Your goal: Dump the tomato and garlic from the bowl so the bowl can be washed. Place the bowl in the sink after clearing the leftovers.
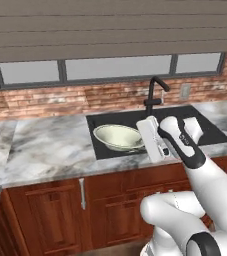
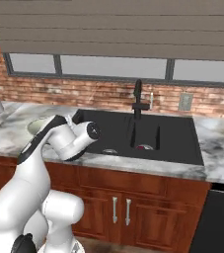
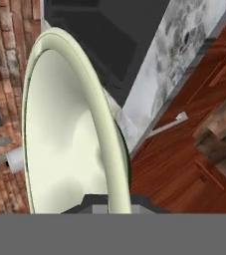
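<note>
Cream bowl x1 held left of black sink x1

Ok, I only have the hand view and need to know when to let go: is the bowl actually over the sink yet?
Observer: Not yet. The left base view shows the bowl in the air, seen against the left-hand basin of the sink, with the tool on its right rim.
Operator: Is the faucet in the way?
Observer: No. The faucet stands behind the sink, apart from the bowl.
Operator: Where did the tomato end up?
Observer: The right base view shows a small red thing low in the other basin, probably the tomato. I can't make out the garlic.
</note>
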Tool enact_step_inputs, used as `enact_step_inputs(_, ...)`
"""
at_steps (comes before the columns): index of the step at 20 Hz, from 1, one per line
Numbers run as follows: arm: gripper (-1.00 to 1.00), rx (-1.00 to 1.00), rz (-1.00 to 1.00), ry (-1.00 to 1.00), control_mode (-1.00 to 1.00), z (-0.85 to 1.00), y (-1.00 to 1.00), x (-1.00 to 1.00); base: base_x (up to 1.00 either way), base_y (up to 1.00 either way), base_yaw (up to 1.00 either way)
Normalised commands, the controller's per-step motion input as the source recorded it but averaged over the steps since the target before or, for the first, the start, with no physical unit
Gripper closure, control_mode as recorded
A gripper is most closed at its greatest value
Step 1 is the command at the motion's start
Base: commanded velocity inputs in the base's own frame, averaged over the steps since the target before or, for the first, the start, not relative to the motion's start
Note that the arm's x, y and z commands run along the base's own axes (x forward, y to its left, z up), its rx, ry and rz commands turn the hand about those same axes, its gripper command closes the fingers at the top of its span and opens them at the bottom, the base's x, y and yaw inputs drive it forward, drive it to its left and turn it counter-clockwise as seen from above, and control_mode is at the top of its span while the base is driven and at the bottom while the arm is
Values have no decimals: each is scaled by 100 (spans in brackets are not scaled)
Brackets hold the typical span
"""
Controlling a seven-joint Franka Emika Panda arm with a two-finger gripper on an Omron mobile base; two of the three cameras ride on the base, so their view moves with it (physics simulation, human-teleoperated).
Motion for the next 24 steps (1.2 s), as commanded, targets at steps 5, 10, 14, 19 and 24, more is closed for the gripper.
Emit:
enact_step_inputs(5,100,0,0,0,100,0,0,0,37,95,-5)
enact_step_inputs(10,100,0,0,0,100,0,0,0,44,52,-11)
enact_step_inputs(14,100,0,0,0,100,0,0,0,47,4,-13)
enact_step_inputs(19,100,0,0,0,100,0,0,0,21,-3,-6)
enact_step_inputs(24,100,0,-1,1,-100,0,-6,4,2,-3,0)
